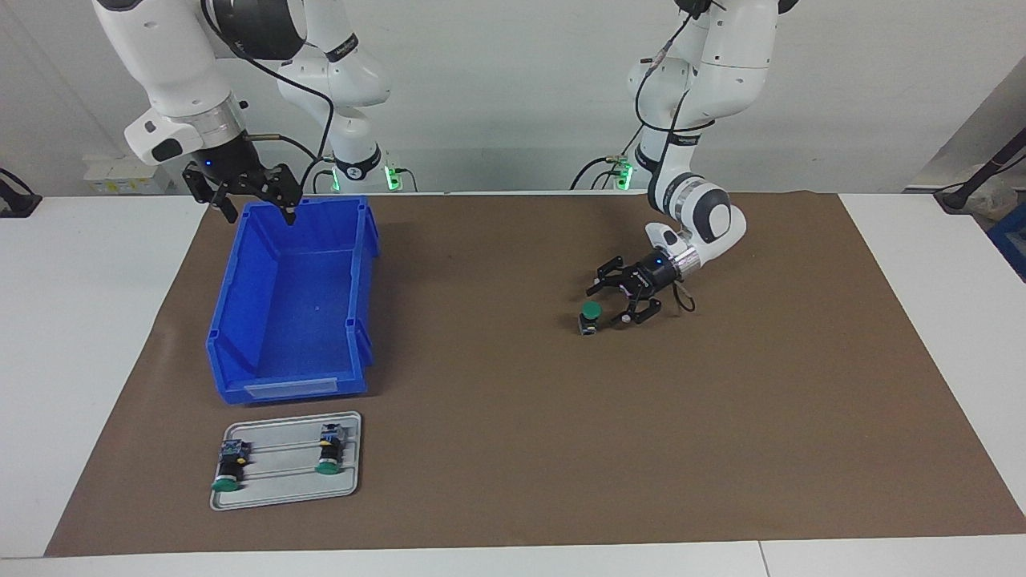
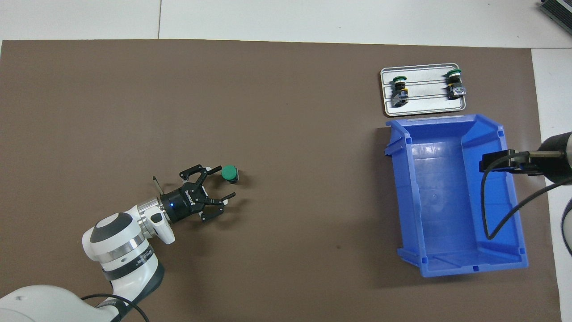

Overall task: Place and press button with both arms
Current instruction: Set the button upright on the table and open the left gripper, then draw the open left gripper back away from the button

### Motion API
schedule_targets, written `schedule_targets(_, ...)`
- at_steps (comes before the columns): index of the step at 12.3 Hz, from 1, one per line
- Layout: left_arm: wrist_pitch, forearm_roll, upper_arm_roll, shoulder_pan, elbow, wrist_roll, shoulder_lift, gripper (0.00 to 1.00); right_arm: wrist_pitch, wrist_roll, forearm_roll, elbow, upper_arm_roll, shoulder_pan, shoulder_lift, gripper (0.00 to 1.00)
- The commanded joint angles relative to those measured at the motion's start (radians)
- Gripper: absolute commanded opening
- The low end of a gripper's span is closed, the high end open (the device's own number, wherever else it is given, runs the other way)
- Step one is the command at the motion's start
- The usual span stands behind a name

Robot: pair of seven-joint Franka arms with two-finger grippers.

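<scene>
Three buttons (image 1: 591,317), one bin (image 1: 240,320), one tray (image 1: 284,497), seemingly two hands (image 1: 616,298).

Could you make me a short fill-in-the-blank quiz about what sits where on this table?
1. The button stands on the brown mat with its ____ cap facing up.
2. The left gripper is beside the button with its fingers ____.
3. The right gripper hangs over the empty ____ bin.
4. The metal tray holds ____ other push-buttons.

Missing words: green; open; blue; two
</scene>
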Motion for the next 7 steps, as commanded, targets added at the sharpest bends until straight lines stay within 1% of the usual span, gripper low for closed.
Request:
schedule_targets(1, -0.01, 0.12, -0.005, 0.075, 0.017, -0.024, -0.008, 0.88, 0.0, -0.02, 0.0, -0.008, 0.003, -0.005, -0.013, 0.99)
schedule_targets(5, 0.022, 0.21, -0.003, 0.13, 0.076, -0.131, 0.01, 0.88, 0.0, -0.02, 0.0, -0.007, 0.003, -0.005, -0.013, 0.99)
schedule_targets(7, 0.021, 0.298, -0.003, 0.171, 0.116, -0.2, 0.016, 0.88, 0.0, -0.02, 0.0, -0.008, 0.003, -0.005, -0.013, 0.99)
